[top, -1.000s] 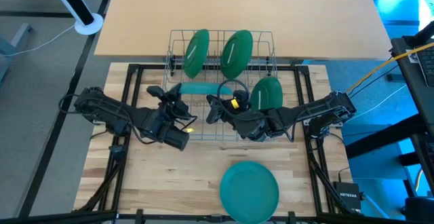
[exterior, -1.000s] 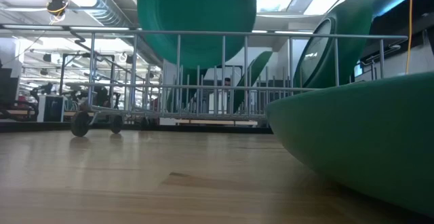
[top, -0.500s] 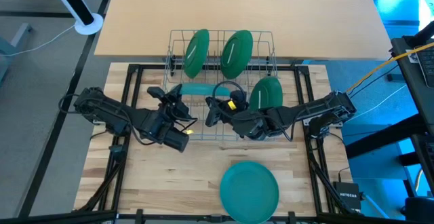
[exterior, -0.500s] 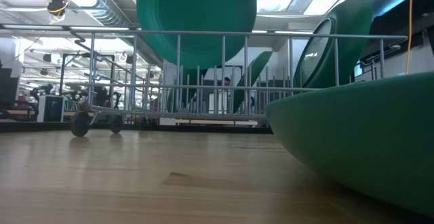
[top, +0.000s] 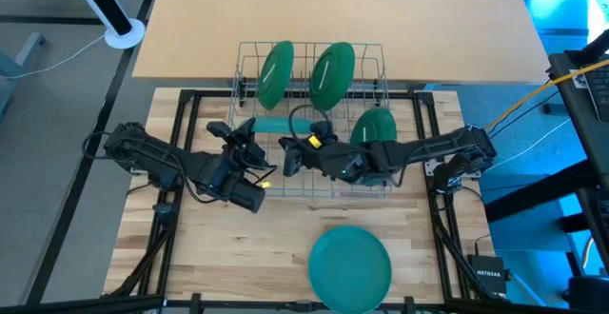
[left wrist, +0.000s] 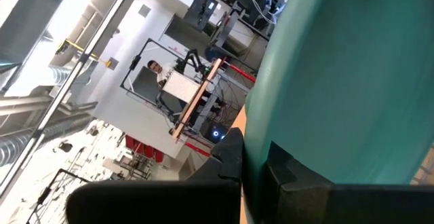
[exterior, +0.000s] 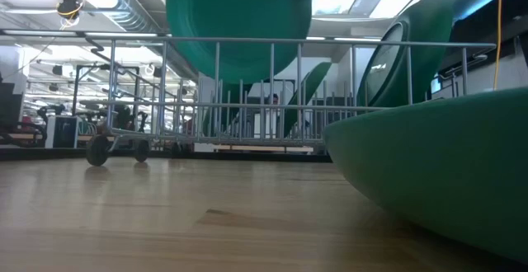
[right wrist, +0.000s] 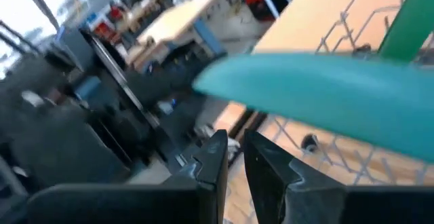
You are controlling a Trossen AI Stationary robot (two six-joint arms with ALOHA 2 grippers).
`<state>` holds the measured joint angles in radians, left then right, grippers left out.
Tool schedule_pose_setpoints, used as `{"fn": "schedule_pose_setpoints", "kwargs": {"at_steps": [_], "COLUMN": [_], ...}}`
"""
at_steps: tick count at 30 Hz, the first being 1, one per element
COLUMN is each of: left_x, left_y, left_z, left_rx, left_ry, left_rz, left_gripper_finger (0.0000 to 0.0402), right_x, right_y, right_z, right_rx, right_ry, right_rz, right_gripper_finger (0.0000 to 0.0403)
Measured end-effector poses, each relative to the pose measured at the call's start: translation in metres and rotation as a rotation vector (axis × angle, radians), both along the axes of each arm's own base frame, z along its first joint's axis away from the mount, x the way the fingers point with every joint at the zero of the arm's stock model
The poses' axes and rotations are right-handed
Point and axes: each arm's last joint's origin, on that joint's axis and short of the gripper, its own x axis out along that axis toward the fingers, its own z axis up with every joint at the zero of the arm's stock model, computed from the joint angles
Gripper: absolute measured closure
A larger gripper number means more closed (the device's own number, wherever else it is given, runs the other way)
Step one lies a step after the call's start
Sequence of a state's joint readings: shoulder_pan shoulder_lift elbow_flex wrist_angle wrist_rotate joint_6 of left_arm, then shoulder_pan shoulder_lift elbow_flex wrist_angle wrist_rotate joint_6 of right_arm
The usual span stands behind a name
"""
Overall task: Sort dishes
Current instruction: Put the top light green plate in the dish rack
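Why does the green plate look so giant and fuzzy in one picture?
In the low view, the loose plate lies right next to the camera, so it looms large and soft-edged, while the rack behind stays sharper. The right wrist view is smeared in the background.

- High view: overhead, straight down, whole table.
- Low view: tabletop height, level, close behind a plate (exterior: 437,173).
- Wrist views: very close.
- All but the left wrist view share the wire rack (top: 309,114).

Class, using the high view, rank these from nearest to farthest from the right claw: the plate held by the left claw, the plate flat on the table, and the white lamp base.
1. Held plate, beside the right claw, over the rack.
2. Flat plate, at the table's near edge.
3. White lamp base, far-left corner.
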<state>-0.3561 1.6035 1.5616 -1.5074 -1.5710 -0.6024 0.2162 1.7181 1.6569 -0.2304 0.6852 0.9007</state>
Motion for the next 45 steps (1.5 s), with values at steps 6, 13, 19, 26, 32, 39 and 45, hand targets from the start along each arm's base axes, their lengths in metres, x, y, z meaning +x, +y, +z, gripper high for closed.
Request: {"fn": "schedule_pose_setpoints", "kwargs": {"at_steps": [6,13,19,26,32,39,45], "left_x": [-0.001,-0.001,-0.003,-0.006,-0.008,-0.008,-0.008], "left_y": [0.0,-0.003,-0.005,-0.002,0.001,0.0,0.0], "left_z": [0.0,0.0,0.0,0.002,0.004,0.004,0.004], "left_rx": [0.001,-0.007,0.003,0.037,0.027,0.014,0.01], "left_ry": [0.019,0.016,0.058,0.06,0.054,0.028,0.022], "left_rz": [-0.001,-0.014,-0.02,-0.015,-0.008,-0.009,-0.011], "left_gripper_finger": [0.0401,0.0401,0.0401,0.0401,0.0401,0.0401,0.0401], "right_x": [0.019,0.038,0.045,0.029,0.013,0.0,-0.002], "right_y": [-0.008,-0.004,-0.001,0.014,0.036,0.058,0.061], "right_z": [-0.022,-0.044,-0.048,-0.027,-0.015,-0.016,-0.014], "right_rx": [0.01,0.038,0.041,0.03,-0.014,-0.069,-0.084], "right_ry": [0.066,0.082,0.061,-0.007,-0.053,-0.097,-0.145], "right_rz": [0.08,0.202,0.277,0.178,0.009,-0.27,-0.405], "right_gripper_finger": [0.0347,0.0347,0.0347,0.0347,0.0347,0.0347,0.0347]}}
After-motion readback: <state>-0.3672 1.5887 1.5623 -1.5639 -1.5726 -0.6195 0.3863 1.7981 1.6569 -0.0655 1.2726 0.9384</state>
